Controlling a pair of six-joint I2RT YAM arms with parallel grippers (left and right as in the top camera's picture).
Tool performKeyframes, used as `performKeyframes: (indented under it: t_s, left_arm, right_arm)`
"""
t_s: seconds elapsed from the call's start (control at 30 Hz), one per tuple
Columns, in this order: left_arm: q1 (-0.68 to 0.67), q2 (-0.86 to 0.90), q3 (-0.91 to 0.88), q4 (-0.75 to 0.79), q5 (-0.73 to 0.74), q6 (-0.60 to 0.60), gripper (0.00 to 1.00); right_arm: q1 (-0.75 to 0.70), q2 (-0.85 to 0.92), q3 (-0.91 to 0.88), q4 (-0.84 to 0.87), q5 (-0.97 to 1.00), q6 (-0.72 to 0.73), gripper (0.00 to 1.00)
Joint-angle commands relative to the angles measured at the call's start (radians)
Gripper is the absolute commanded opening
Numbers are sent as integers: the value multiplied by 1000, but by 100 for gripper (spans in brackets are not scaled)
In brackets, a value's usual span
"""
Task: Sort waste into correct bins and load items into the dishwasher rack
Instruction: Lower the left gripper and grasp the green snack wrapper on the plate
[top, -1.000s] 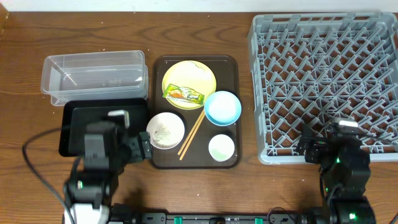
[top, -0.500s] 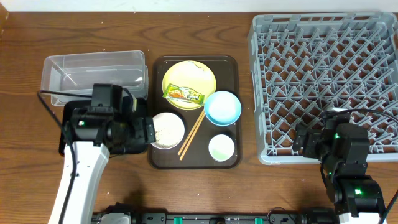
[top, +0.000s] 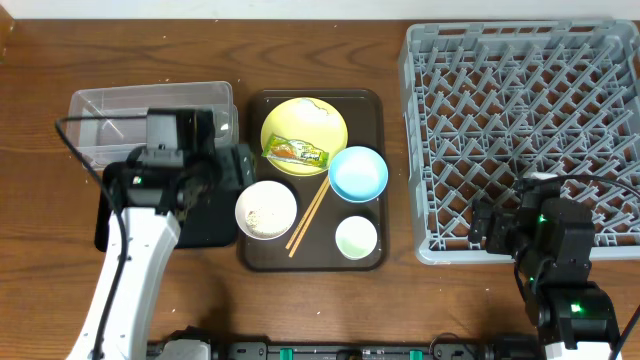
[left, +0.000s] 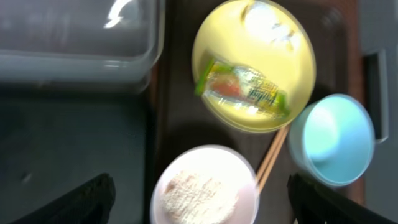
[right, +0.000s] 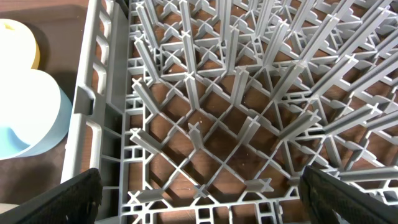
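Observation:
The yellow plate (top: 304, 130) holds the green-and-orange wrapper (top: 295, 152) and a white scrap (left: 268, 23). Beside it on the brown serving tray (top: 372, 100) are the light blue bowl (top: 357, 172), the white bowl with rice (top: 266, 209), the small white cup (top: 356, 237) and the chopsticks (top: 308, 218). My left gripper (left: 199, 202) is open and empty above the black tray's right end. My right gripper (right: 199, 196) is open and empty over the grey rack's (top: 520, 120) front left corner.
The clear box (top: 110, 125) stands left of the serving tray, with the shallow black tray (top: 205, 225) in front of it. The left arm lies over both. The rack (right: 205, 93) fills the right side. Bare wood table lies at front and back.
My left arm has swung forward, from the white bowl's edge toward the clear box. The right gripper has shifted slightly to the left. No object has moved.

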Motion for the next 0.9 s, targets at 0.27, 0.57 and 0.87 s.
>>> performKeyframes:
  t_s: [0.27,0.57,0.87]
  left_arm:
    - [-156,244,76,171,10,-361,88]
    - [-261,401,76,301,9,-612,87]
    - [-279,507,76,354,5,-719,84]
  right_arm:
    - [5,0,25,3,-8,3,99]
    - [5,0,25,2,-8,3,99]
    - [5,0,25,2,-8,10,99]
